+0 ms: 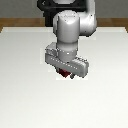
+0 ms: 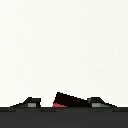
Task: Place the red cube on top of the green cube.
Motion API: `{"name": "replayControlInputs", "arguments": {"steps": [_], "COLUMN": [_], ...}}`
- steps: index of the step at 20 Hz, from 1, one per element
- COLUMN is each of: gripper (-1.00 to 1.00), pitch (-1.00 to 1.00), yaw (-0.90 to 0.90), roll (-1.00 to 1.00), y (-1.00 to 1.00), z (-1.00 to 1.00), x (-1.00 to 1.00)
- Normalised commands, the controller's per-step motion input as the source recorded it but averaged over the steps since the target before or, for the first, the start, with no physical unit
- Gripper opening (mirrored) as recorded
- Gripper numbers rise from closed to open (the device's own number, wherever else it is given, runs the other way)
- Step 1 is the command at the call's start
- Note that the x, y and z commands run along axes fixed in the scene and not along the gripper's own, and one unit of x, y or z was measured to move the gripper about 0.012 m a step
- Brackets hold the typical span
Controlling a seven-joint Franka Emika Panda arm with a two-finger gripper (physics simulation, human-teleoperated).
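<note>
The red cube (image 2: pixel 62 99) shows in the wrist view as a dark red block sitting between my two fingertips (image 2: pixel 32 103), low in the frame. My gripper (image 2: pixel 65 103) looks open around it. In the exterior view only a small red patch of the cube (image 1: pixel 63 75) peeks out under the hand, and the gripper (image 1: pixel 65 76) hangs over the middle of the white table. The green cube is not visible in either view; the arm may be hiding it.
The white table (image 1: pixel 25 90) fills both views. Its far edge, with a brown floor strip (image 1: pixel 15 22) behind it, runs along the top of the exterior view. The arm's base (image 1: pixel 67 10) stands at the far middle.
</note>
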Motion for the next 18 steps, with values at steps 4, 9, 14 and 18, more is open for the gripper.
{"name": "replayControlInputs", "arguments": {"steps": [4,9,14,18], "gripper": [-1.00,-1.00,-1.00,-1.00], "pitch": [0.00,0.00,0.00,0.00], "yaw": [0.00,0.00,0.00,0.00], "roll": [0.00,0.00,0.00,0.00], "y": [0.00,0.00,0.00,0.00], "z": [0.00,0.80,1.00,0.75], "x": [0.00,0.00,0.00,0.00]}}
